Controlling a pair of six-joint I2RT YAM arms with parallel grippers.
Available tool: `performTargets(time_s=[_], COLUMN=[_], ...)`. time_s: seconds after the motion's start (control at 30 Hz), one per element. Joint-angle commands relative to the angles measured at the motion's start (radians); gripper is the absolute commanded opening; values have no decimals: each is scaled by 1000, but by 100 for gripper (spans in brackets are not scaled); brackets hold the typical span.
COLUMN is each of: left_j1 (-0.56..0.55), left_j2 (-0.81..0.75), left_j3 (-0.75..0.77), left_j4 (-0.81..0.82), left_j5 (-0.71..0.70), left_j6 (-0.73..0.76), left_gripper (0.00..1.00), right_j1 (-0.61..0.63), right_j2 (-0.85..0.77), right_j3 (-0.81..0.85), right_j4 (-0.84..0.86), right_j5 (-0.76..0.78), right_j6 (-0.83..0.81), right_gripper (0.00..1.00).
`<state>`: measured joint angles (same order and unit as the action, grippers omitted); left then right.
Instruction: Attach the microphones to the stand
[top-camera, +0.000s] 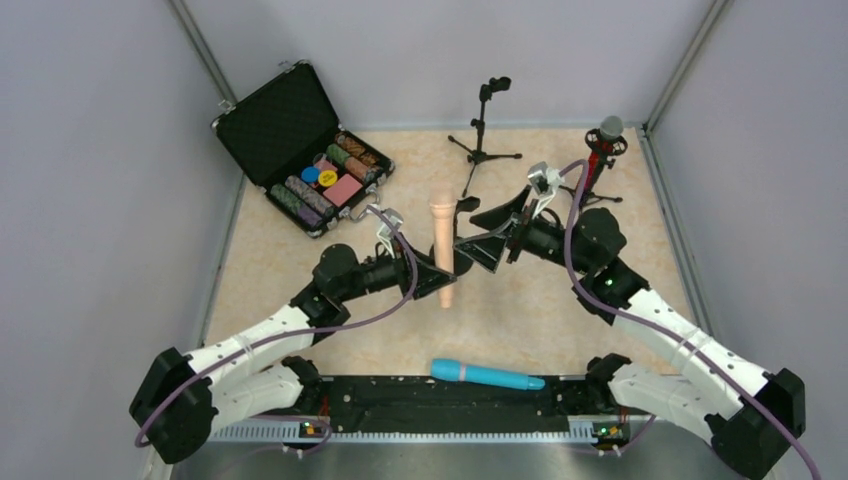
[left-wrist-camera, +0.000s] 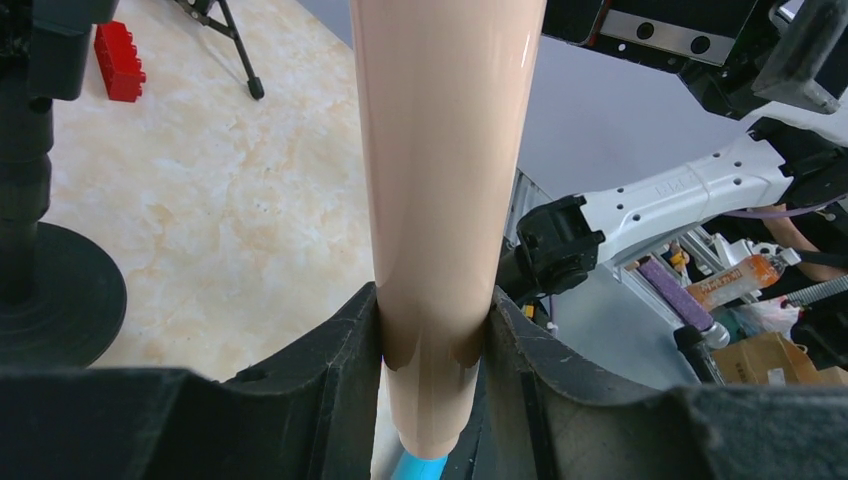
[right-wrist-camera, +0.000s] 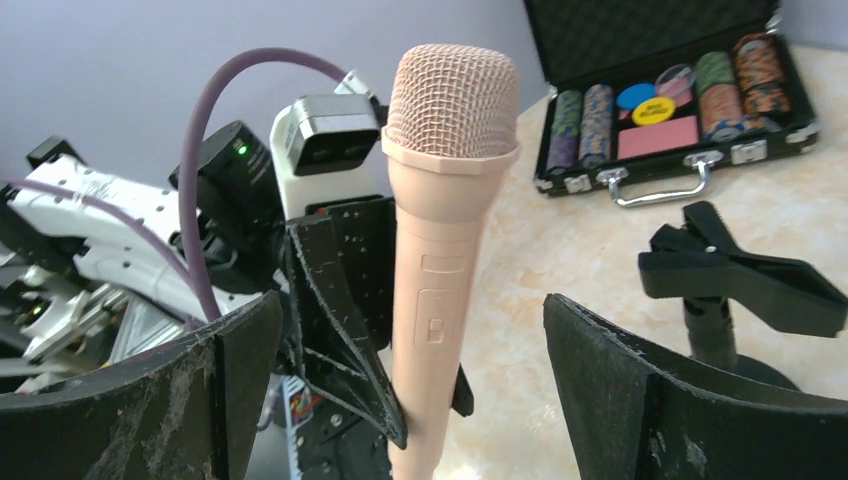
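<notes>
While the left gripper (left-wrist-camera: 432, 345) clamps the beige microphone (left-wrist-camera: 445, 150), the right gripper (right-wrist-camera: 412, 345) gapes, seemingly beside a stand (right-wrist-camera: 740, 285).

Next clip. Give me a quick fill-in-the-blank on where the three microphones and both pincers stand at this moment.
1. The left pincer is ___ on the beige microphone.
2. The right pincer is ___, holding nothing.
3. The red microphone stands upright at the back ___ corner of the table.
4. The blue microphone lies flat along the table's ___ edge, between the arm bases.

Missing words: shut; open; right; near.
</notes>
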<state>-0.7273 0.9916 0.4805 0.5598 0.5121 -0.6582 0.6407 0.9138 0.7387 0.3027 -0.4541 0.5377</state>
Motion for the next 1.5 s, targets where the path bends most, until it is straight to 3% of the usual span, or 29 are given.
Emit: performTargets(time_s=[0.0,0.23,0.47,0.63,0.87,1.07,1.13,1.23,1.37,1.47], left_j1=[2,1,0,0,0,-1,0,0,-1,0], left_j2=[24,53,108,149,182,194,196,203,208,205], left_j3=[43,50,80,103,100,95,91,92,90,82], left_j4=[44,101,143,134,178,205,208,202,200,199], left_j5=[67,139,224,268,282,281,278,275,262,238], left_j6=[3,-7,-28,-33,-70,-88,-85,-86,-87,-90], left_gripper=[0,0,0,0,0,0,0,11,32,61], right_j1=[-61,-123,-124,-123,-121,-121,-122,-122,-122,-121], right_j2=[26,63,198,245,273,278,273,264,238,212], right_j3=[-15,-112,-154,-146,-141,-136,-138,-138,-132,-130], right_j4=[74,296,570,592,614,621,611,579,520,461], right_j5=[-242,-342,-444,-416,-420,-427,-417,-398,-372,-350], right_j6=[63,228,408,429,438,448,440,416,375,324], right_gripper=[99,97,81,77,59,38,25,2,0,0])
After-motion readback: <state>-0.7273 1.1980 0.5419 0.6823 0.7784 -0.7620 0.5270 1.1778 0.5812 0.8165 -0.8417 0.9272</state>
